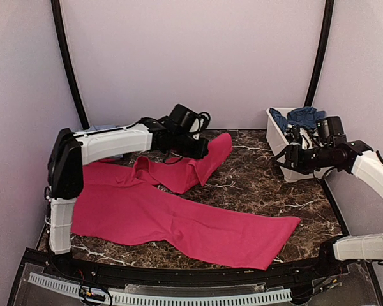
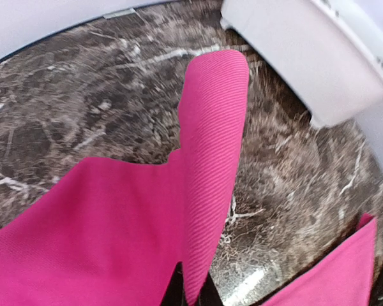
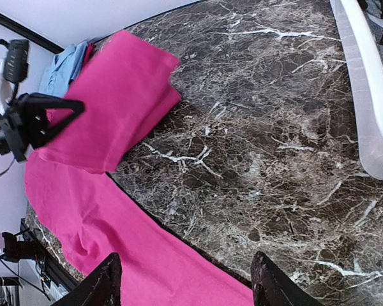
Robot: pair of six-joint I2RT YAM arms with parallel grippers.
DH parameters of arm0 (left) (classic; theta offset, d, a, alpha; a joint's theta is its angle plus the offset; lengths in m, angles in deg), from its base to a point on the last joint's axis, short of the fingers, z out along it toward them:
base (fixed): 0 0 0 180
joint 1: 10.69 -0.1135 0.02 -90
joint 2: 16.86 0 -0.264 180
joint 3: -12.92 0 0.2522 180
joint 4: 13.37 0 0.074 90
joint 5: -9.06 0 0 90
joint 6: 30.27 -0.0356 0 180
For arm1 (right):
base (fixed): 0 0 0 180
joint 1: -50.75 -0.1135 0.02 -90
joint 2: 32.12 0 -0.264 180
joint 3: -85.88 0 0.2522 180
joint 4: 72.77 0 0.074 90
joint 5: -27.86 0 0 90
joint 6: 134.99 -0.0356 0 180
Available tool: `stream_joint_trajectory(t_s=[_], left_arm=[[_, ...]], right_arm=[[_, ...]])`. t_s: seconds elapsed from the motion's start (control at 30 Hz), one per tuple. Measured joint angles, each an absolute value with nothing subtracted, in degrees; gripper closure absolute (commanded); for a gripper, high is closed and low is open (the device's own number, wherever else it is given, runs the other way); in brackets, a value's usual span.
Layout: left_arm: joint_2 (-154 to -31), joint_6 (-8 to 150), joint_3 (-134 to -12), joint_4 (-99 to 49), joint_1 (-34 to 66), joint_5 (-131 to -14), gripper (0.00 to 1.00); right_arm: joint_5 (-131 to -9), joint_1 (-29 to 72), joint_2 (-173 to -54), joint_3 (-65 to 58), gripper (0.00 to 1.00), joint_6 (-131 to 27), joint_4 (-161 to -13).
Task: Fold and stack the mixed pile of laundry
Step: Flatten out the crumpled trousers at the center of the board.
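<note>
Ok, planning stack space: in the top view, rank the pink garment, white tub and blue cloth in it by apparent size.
1. pink garment, by far the largest.
2. white tub.
3. blue cloth, only its top showing above the tub rim.

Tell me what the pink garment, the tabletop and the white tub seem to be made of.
The pink garment looks like soft matte cloth, finely ribbed. The tabletop looks like dark veined stone, faintly glossy, marble or printed laminate. The white tub is smooth, probably plastic, judging by its rounded moulded rim.
</note>
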State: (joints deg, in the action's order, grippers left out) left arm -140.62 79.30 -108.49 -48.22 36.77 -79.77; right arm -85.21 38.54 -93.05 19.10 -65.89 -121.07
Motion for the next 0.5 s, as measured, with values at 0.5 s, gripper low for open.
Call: stream_joint_trajectory(t_s=[0.5], left_arm=[[-123.7, 101.2, -65.8, -20.8, 9.7, -60.6, 0.98]], right_arm=[[-89.1, 25.8, -110.5, 15.3, 0.39, -70.0, -110.1]])
